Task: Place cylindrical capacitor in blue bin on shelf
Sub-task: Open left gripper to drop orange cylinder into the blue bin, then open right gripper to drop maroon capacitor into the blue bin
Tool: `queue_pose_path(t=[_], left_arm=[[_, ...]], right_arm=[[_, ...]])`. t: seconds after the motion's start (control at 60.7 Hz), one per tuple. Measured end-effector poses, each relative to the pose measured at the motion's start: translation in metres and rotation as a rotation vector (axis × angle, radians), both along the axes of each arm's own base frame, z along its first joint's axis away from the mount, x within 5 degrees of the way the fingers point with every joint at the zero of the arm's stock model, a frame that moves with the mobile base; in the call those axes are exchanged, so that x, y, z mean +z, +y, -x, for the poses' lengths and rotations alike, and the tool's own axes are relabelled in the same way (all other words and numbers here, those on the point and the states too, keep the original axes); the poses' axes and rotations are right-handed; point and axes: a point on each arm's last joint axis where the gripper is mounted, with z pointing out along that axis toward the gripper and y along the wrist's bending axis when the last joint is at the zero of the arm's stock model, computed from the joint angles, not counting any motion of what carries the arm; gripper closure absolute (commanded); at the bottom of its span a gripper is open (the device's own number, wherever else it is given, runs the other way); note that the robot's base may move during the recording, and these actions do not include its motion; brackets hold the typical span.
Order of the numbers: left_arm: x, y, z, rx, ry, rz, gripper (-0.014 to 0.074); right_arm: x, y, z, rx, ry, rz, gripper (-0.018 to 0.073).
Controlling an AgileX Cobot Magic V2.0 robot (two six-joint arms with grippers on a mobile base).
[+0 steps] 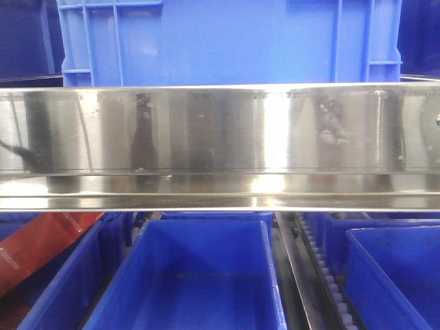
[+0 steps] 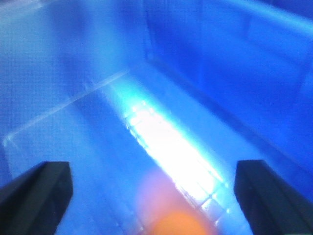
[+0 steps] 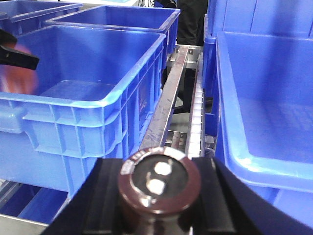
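My right gripper (image 3: 159,198) is shut on the cylindrical capacitor (image 3: 159,180), a dark brown cylinder seen end-on with two bright terminals. It is held low between two blue bins, one on the left (image 3: 98,78) and one on the right (image 3: 274,117). My left gripper (image 2: 154,196) is open, its black fingers (image 2: 34,196) wide apart inside a blue bin (image 2: 220,63). A blurred orange thing (image 2: 178,223) lies below it. The steel shelf rail (image 1: 220,137) crosses the front view; no gripper or capacitor shows there.
A metal rail (image 3: 166,107) and a white roller track (image 3: 198,112) run between the bins. A black part with an orange blur (image 3: 17,73) hangs over the left bin. A large blue crate (image 1: 227,41) sits on the shelf; a red pack (image 1: 41,240) lies lower left.
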Motion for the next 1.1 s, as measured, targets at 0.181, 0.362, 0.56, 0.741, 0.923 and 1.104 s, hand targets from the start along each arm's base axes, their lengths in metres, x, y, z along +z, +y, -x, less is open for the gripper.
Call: queue_pose_path(t=[0.181, 0.362, 0.56, 0.741, 0.923, 1.104], left_arm=[[0.017, 0.007, 0.012, -0.002, -0.026, 0.016, 0.0252], [0.047, 0.027, 0.04, -0.01, -0.032, 0.016, 0.0527], [0.075, 0.068, 0.075, 0.033, 0.006, 0.011, 0.0681], [0.077, 0.109, 0.118, 0.103, 0.001, 0.043, 0.0689], [0.068, 0.15, 0.186, 0.151, -0.057, 0.105, 0.0689], [0.044, 0.19, 0.254, 0.248, -0.117, 0.191, 0.0689]], right_arm=[[0.0, 0.0, 0.0, 0.0, 0.0, 0.0, 0.0718], [0.001, 0.0, 0.0, -0.001, -0.006, -0.001, 0.0718], [0.0, 0.0, 0.0, 0.0, 0.002, 0.0, 0.0718], [0.0, 0.0, 0.0, 0.0, 0.002, 0.0, 0.0718], [0.0, 0.0, -0.001, 0.0, 0.004, 0.001, 0.0719], [-0.003, 0.002, -0.013, 0.0, 0.045, 0.006, 0.0719]])
